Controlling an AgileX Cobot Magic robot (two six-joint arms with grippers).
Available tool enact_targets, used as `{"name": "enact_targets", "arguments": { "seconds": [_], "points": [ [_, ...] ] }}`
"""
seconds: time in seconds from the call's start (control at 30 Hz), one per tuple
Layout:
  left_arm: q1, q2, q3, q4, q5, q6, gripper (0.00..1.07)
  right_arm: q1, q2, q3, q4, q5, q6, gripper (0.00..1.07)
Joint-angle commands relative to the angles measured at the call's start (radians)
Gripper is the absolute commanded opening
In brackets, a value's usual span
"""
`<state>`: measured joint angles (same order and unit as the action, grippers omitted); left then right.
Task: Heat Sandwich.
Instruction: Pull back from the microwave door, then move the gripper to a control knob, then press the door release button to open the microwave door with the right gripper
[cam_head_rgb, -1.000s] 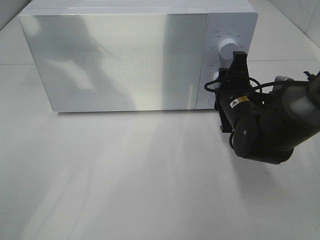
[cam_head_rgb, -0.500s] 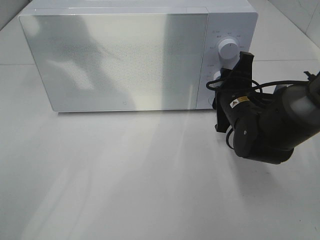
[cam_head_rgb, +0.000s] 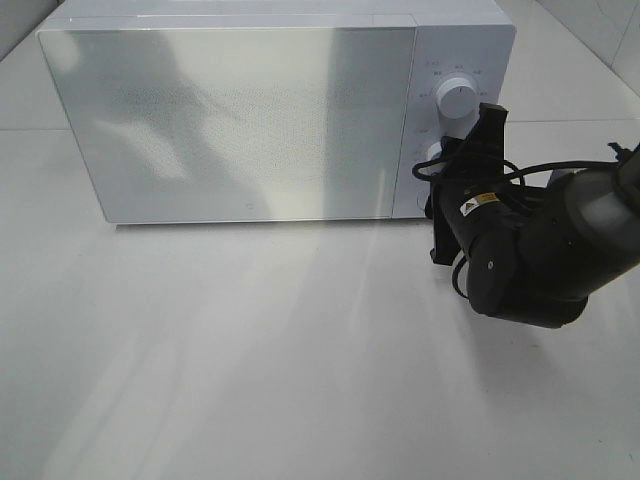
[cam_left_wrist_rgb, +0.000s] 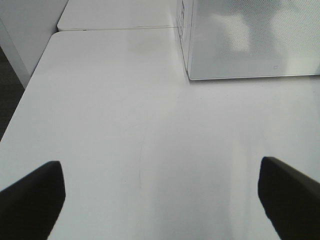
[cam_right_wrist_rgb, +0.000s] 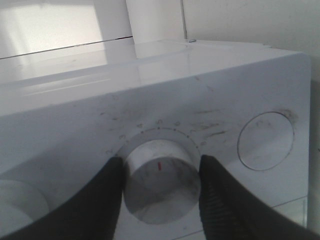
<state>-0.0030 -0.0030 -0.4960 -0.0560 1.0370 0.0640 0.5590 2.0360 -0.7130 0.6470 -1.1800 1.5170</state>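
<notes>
Right gripper clamps the microwave dial by its rim between its fingers; it is rigid plastic and likely slick. Left gripper fingers gape apart.

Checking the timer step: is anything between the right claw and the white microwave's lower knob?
Nothing visible. The right claw grips the lower white round knob of the white box-shaped microwave, one finger each side.

We count one microwave, bearing two dials, an upper dial and a lower dial, and one round button. We record two robot arms and one white table.
</notes>
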Motion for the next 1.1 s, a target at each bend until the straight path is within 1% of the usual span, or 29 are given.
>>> {"name": "enact_targets", "arguments": {
  "seconds": [0.03,0.1,0.2,0.23,0.27,0.33,0.37,0.4,0.43,0.5,0.53,0.57,0.67,0.7,0.73,0.83,1.1],
  "points": [
    [0.003,-0.028,0.003,-0.008,-0.008,-0.001,1.01,0.001,-0.008,-0.01,-0.072,-0.117,-0.007,0.2],
    [0.003,-0.028,0.003,-0.008,-0.008,-0.001,1.01,0.001,-0.008,-0.01,-0.072,-0.117,-0.009,0.22],
    [0.003,-0.028,0.003,-0.008,-0.008,-0.001,1.01,0.001,-0.008,-0.01,-0.071,-0.117,-0.012,0.31],
    [0.003,-0.028,0.003,-0.008,-0.008,-0.001,1.01,0.001,-0.008,-0.01,-0.071,-0.117,-0.012,0.31],
    [0.003,-0.028,0.003,-0.008,-0.008,-0.001,1.01,0.001,-0.008,-0.01,-0.071,-0.117,-0.012,0.37],
    [0.003,-0.028,0.003,-0.008,-0.008,-0.001,1.01,0.001,-0.008,-0.01,-0.071,-0.117,-0.012,0.43],
    [0.003,-0.028,0.003,-0.008,-0.008,-0.001,1.01,0.001,-0.008,-0.01,-0.071,-0.117,-0.011,0.46],
    [0.003,-0.028,0.003,-0.008,-0.008,-0.001,1.01,0.001,-0.008,-0.01,-0.071,-0.117,-0.011,0.46],
    [0.003,-0.028,0.003,-0.008,-0.008,-0.001,1.01,0.001,-0.008,-0.01,-0.071,-0.118,-0.003,0.52],
    [0.003,-0.028,0.003,-0.008,-0.008,-0.001,1.01,0.001,-0.008,-0.01,-0.071,-0.121,-0.001,0.58],
    [0.003,-0.028,0.003,-0.008,-0.008,-0.001,1.01,0.001,-0.008,-0.01,-0.071,-0.121,-0.001,0.58],
    [0.003,-0.028,0.003,-0.008,-0.008,-0.001,1.01,0.001,-0.008,-0.01,-0.071,-0.121,-0.003,0.66],
    [0.003,-0.028,0.003,-0.008,-0.008,-0.001,1.01,0.001,-0.008,-0.01,-0.072,-0.121,-0.012,0.77],
    [0.003,-0.028,0.003,-0.008,-0.008,-0.001,1.01,0.001,-0.008,-0.01,-0.072,-0.121,-0.012,0.77],
    [0.003,-0.028,0.003,-0.008,-0.008,-0.001,1.01,0.001,-0.008,-0.01,-0.072,-0.121,-0.018,0.81],
    [0.003,-0.028,0.003,-0.008,-0.008,-0.001,1.01,0.001,-0.008,-0.01,-0.072,-0.121,-0.02,0.81],
    [0.003,-0.028,0.003,-0.008,-0.008,-0.001,1.01,0.001,-0.011,-0.01,-0.096,-0.124,-0.024,0.78]
  ]
}}
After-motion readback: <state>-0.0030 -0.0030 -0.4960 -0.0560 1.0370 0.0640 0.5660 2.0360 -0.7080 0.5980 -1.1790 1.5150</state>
